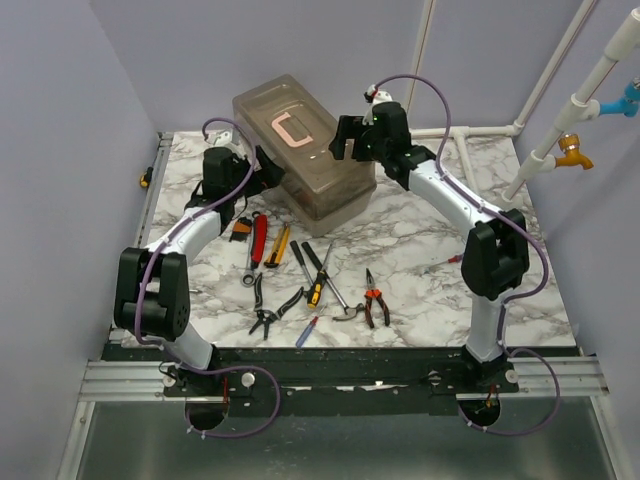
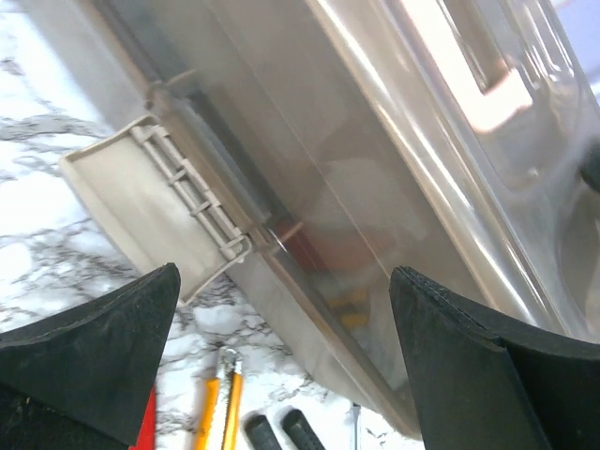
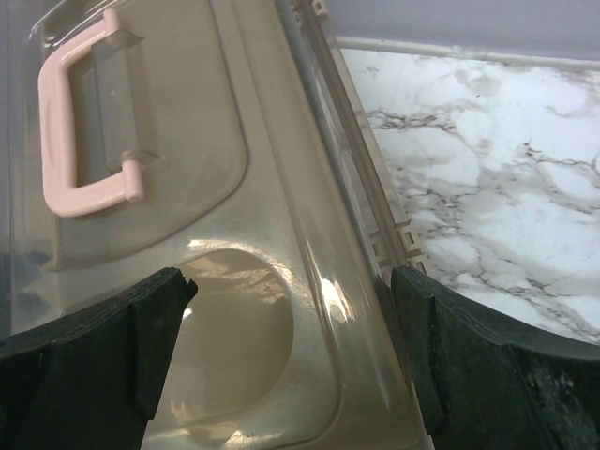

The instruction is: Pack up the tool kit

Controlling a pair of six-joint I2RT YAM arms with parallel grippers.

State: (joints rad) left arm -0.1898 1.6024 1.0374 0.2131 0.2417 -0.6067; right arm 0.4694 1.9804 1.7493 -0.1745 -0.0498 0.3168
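The lidded toolbox sits toward 12 o'clock on the tabletop, long axis running 11 to 5, with the left end effector at its 8 o'clock flank and the right end effector at 2, both wide and empty.

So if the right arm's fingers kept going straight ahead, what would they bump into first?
Probably the toolbox lid, on the clear part beside the pink handle. The right fingers are open and point right at it; how close they are is hard to tell.
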